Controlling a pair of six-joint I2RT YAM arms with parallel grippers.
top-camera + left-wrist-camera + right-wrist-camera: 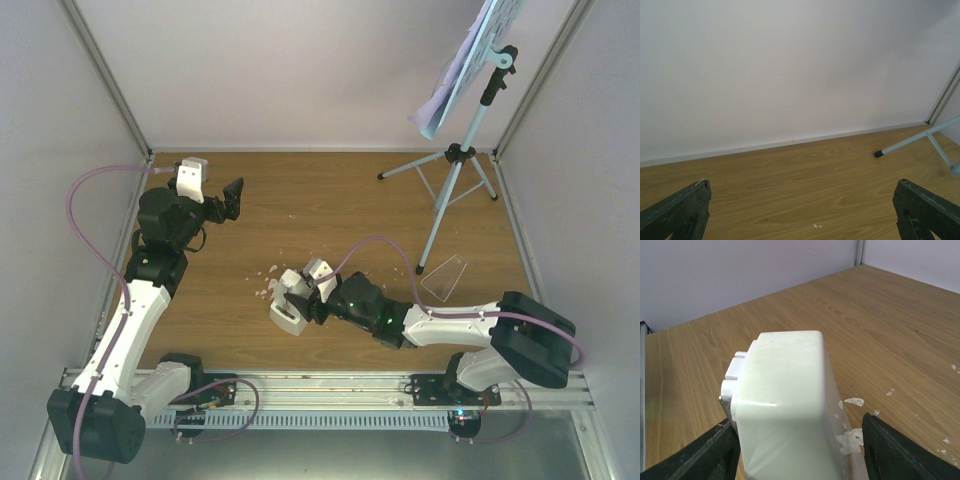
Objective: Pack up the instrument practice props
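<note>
Closest to the lens, the mounting rail carries both arm bases at the 6 o'clock edge of the table. At 10 o'clock the left claw hangs over bare wood, its jaws spread wide with nothing between them. Small white scraps lie just left of centre. Beside them, toward 6 o'clock, the white metronome sits between the fingers of the right claw. In the right wrist view one finger meets the metronome's side and the other stands just off it, so whether it is clamped cannot be told. A clear plastic piece lies flat at 4 o'clock. At 1 o'clock the pale blue music stand is upright on its tripod legs, with sheet-music pages on its tilted desk.
</note>
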